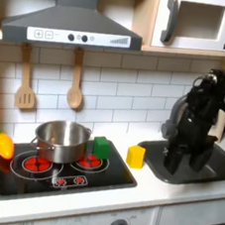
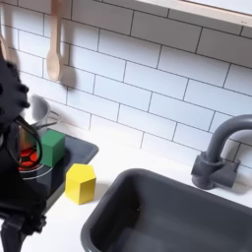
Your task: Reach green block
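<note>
The green block (image 1: 100,146) stands on the stove's right burner, just right of the steel pot (image 1: 61,138); the second exterior view shows the green block (image 2: 51,148) at the stove's edge. The yellow block (image 1: 136,155) sits on the white counter between stove and sink, also seen as the yellow block (image 2: 81,183) in the second exterior view. My gripper (image 1: 177,164) hangs pointing down over the sink's left part, well to the right of the green block in the first exterior view. Its jaws are dark and too indistinct to read. My arm (image 2: 14,118) looms blurred at the second exterior view's left.
A yellow-orange toy piece (image 1: 3,145) lies at the stove's left edge. The dark sink (image 2: 167,212) with its grey faucet (image 2: 220,153) lies right of the blocks. Wooden utensils (image 1: 75,90) hang on the tiled wall under the hood, and a microwave (image 1: 201,21) sits above.
</note>
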Available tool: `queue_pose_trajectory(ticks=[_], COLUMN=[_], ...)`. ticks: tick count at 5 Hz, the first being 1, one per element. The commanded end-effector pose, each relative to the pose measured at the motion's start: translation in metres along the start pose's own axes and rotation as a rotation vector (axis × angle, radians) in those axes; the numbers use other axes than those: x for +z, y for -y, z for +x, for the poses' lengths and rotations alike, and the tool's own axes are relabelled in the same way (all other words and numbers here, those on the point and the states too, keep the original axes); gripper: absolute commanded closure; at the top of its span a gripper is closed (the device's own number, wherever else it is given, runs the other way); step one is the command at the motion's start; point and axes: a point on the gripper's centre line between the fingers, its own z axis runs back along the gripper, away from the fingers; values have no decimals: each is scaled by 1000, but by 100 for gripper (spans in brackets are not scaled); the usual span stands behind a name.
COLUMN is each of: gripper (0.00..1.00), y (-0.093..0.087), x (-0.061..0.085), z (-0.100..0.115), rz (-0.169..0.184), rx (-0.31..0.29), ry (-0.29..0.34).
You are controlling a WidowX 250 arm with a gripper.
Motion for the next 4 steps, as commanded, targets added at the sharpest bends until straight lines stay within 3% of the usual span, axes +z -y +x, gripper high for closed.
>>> queue_pose_trajectory(ticks=[1,4], gripper=[0,0], y=[-7,-21], x=[-7,-15], z=[19,59], rz=[-3,8], rx=[7,23], ry=[11,59])
